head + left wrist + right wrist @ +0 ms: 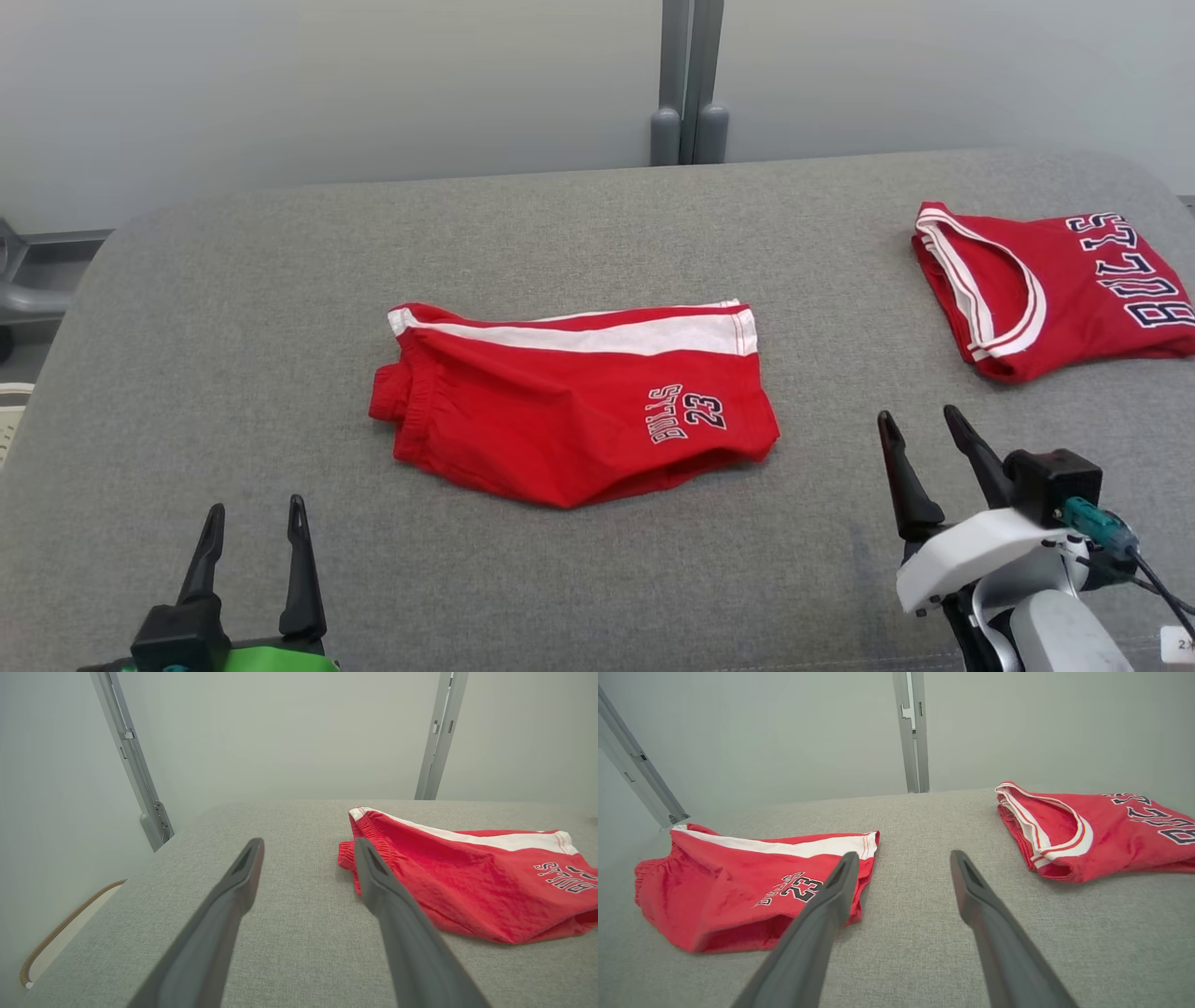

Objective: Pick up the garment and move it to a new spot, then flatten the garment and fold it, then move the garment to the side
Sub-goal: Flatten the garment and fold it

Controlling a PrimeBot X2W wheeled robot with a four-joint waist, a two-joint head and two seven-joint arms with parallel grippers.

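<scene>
The garment (560, 420), a pair of red shorts with a white side stripe and "BULLS 23" print, lies roughly flat in the middle of the grey fabric surface (233, 308). My left gripper (257, 504) stands open at the lower left, short of the shorts' waistband end and touching nothing. In the left wrist view the shorts (467, 882) lie to the right of the open left gripper (309, 842). My right gripper (917, 413) is open at the lower right, beside the leg-hem end. In the right wrist view the shorts (728, 891) sit left of the open right gripper (904, 854).
A second red garment, a folded "BULLS" jersey (1074, 299) with white trim, lies at the far right edge of the surface, also seen as the jersey (1111, 835) in the right wrist view. A grey post (689, 84) stands behind the surface against a pale wall.
</scene>
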